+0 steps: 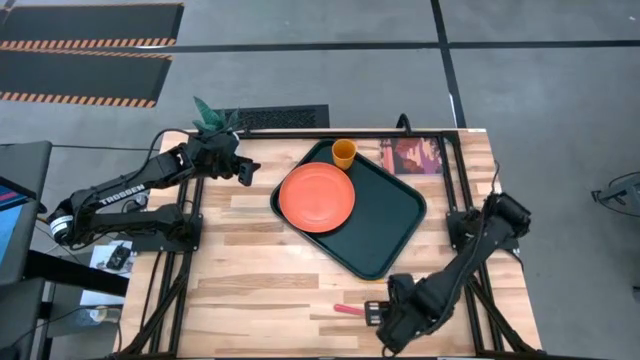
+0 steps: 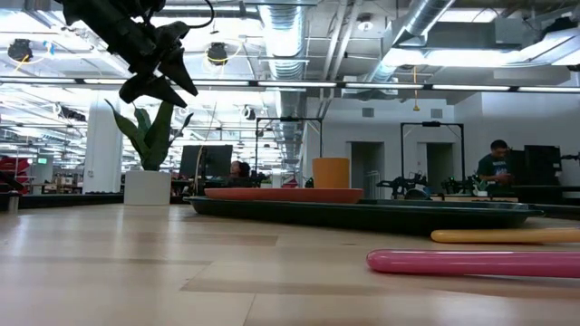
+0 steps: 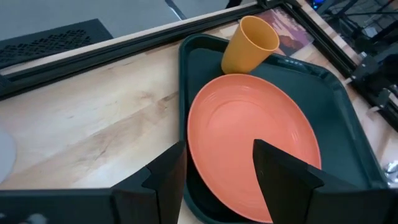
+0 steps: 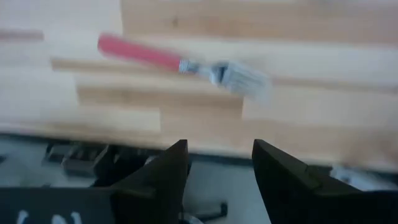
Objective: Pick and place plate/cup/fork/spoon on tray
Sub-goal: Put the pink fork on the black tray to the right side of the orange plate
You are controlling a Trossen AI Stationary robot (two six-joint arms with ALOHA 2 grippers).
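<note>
The orange-red plate lies in the left part of the dark tray, its edge reaching the tray's left rim. The orange-yellow cup stands upright in the tray's far corner. The fork, with a pink handle, lies flat on the table near the front edge. The spoon's yellow handle shows best in the low view, lying beyond the fork. My left gripper is open and empty, raised above the table left of the tray. My right gripper is open and empty over the table's front edge, just short of the fork.
A reddish picture book lies at the table's far right, beside the tray. A potted plant stands at the far left edge. Bare wood lies left of the tray and in front of it. People show in the room beyond the table.
</note>
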